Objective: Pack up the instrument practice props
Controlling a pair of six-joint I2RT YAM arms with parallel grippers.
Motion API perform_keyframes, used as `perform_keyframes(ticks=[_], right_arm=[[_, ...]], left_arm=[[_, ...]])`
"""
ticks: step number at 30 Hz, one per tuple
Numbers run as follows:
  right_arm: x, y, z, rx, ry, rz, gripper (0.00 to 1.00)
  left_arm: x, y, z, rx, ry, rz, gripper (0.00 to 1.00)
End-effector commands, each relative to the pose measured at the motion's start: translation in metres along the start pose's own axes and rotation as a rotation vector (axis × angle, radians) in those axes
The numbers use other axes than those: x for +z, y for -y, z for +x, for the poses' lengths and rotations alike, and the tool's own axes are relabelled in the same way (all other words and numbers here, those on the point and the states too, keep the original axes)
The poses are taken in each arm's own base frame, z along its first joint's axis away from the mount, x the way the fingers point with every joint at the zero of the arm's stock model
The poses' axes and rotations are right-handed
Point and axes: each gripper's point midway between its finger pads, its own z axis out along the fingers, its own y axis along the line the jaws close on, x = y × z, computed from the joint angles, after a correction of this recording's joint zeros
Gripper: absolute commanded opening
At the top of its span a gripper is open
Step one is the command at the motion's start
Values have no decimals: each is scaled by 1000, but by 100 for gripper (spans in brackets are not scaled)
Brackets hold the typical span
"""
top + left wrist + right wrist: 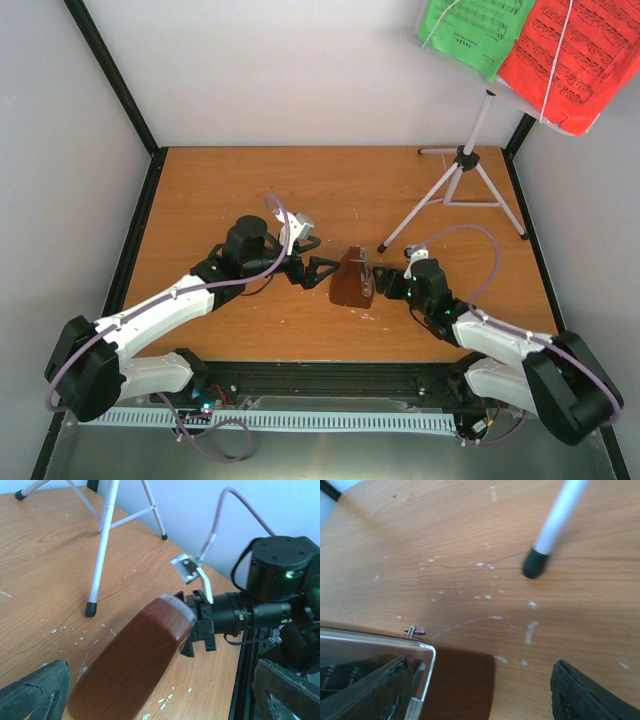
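The left claw (322,268) stood wide open just left of the dark brown pyramid metronome with clear cover (352,280), which sat near the middle of the orange wooden surface (250,180). The right claw (386,273) (jaws apart, one finger (380,690) by the cover) was at its other side. Farther back rose the tall white tripod music stand (462,170), carrying a green music sheet (475,30) and a red music sheet (575,60).

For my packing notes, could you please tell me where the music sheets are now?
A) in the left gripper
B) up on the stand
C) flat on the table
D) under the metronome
B: the green sheet and red sheet sit at the top of the stand.
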Motion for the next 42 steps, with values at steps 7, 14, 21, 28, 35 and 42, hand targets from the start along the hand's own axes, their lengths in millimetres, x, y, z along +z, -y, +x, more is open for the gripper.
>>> perform_keyframes(ticks=[7, 14, 21, 28, 35, 42], right_arm=[[35, -76, -49, -140, 54, -276, 73], [21, -53, -72, -155, 139, -179, 100], [-8, -12, -65, -106, 170, -111, 100], [-36, -6, -62, -91, 265, -116, 100], [-39, -14, -72, -133, 306, -142, 100], [-35, -14, -67, -132, 289, -154, 100]], left_arm=[[-19, 11, -28, 154, 150, 26, 100], [3, -15, -17, 203, 126, -36, 100], [46, -2, -3, 297, 34, 199, 99], [63, -5, 45, 188, -82, 316, 98], [59, -12, 81, 115, -136, 289, 94], [60, -24, 85, 97, -133, 214, 87]])
